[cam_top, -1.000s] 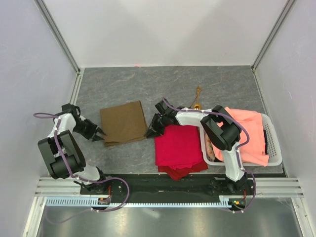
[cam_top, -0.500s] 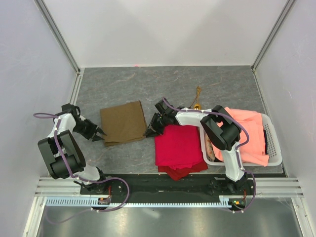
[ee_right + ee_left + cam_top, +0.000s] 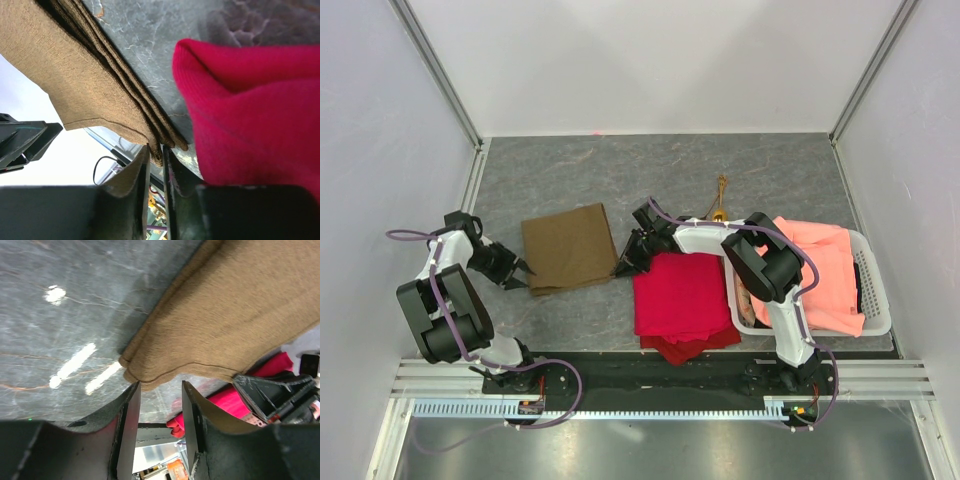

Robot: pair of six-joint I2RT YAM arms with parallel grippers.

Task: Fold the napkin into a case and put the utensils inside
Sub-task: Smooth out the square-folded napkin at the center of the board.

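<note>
lying flat on the grey table (image 3: 770,160), the olive-brown napkin (image 3: 568,248) is folded into a rough square left of centre, with its layered edges stacked at the near-right corner. the left gripper (image 3: 523,276) sits at the napkin's near-left corner with its jaws released. in the left wrist view its two fingers (image 3: 128,420) stand apart, and the doubled corner of the cloth lies just at the mouth of the gap, pressed by neither. the right gripper (image 3: 623,268) is at the near-right corner. in the right wrist view its fingers (image 3: 134,175) are drawn close together, clenched on the tip of that stacked corner. a bright red cloth (image 3: 682,295) lies just beside this gripper, near the napkin but apart from it. the gold utensils (image 3: 721,195) rest on the table behind the red cloth, well apart from the napkin. a salmon-orange cloth (image 3: 820,265) fills a white basket (image 3: 882,305) at the right edge.
</note>
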